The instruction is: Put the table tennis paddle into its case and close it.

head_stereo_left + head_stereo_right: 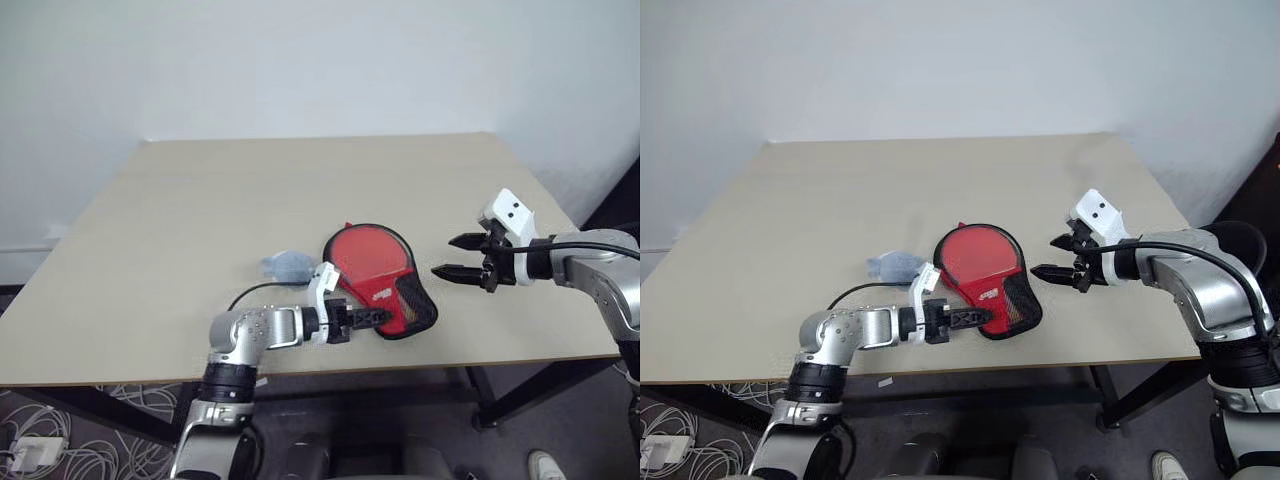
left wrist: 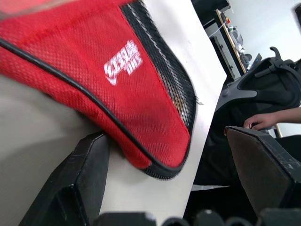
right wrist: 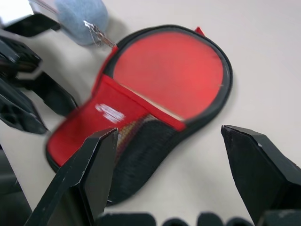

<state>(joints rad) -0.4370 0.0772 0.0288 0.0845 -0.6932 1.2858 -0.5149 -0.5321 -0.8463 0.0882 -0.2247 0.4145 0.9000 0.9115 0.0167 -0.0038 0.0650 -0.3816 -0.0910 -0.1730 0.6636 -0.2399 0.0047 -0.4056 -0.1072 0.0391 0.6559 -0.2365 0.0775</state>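
Table tennis paddle (image 3: 169, 70) lies inside the case (image 1: 385, 290), zip apparently unclosed; left gripper (image 1: 368, 318) spread at its narrow end, right gripper (image 1: 458, 255) spread alongside

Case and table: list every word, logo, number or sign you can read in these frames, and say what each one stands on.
White logo on the red mesh of the case, near its narrow end: Chinese characters 红双喜 over the letters DHS.
The same white mark on the case in the right wrist view: blurred, unreadable.
Table, left gripper and right gripper: no text to be seen.
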